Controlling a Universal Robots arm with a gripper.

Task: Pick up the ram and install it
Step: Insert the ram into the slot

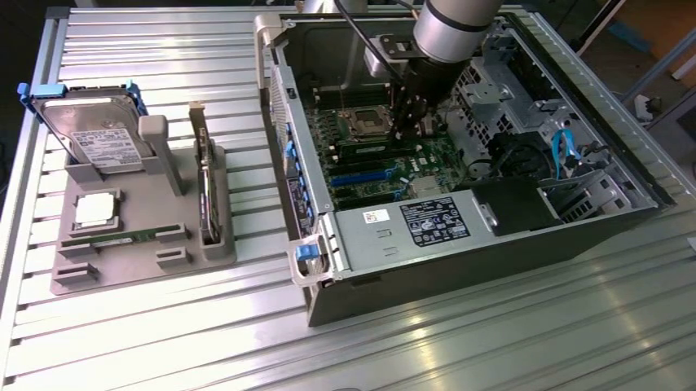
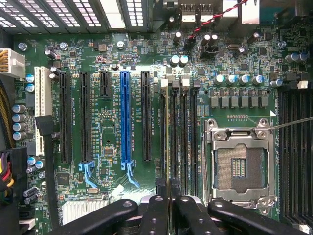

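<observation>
In the exterior view, the open computer case (image 1: 435, 285) lies on its side on the ribbed metal table (image 1: 435, 350), taking up the centre and right of the frame. The grey arm (image 1: 451, 28) comes down from the top edge into the case's upper middle, and the dark gripper (image 1: 410, 126) hangs just above the green motherboard (image 1: 381, 163). From the wrist view the gripper (image 2: 168, 185) is pinched narrow. Its two black fingers (image 2: 160, 205) stand close together with only a thin sliver between them, and that sliver is the ram (image 2: 168, 137), seen edge-on as a pale line. The ram runs along the memory slot (image 2: 166, 112) nearest the black expansion slots, the outermost of a bank of parallel memory slots. That bank lies between the blue expansion slot (image 2: 125, 117) and the open CPU socket (image 2: 238, 164) with its metal frame. Whether the ram is fully seated in the slot or merely resting over it cannot be told. At the exterior view's left, well apart from the case, a grey tray (image 1: 142, 261) holds a silver hard drive (image 1: 93, 134) standing tilted in a blue-tabbed frame. An expansion card (image 1: 204, 187) stands on edge beside it. A narrow green strip (image 1: 120, 239) stands on its long edge between slotted holders in the lower part of the tray, too small to identify.
</observation>
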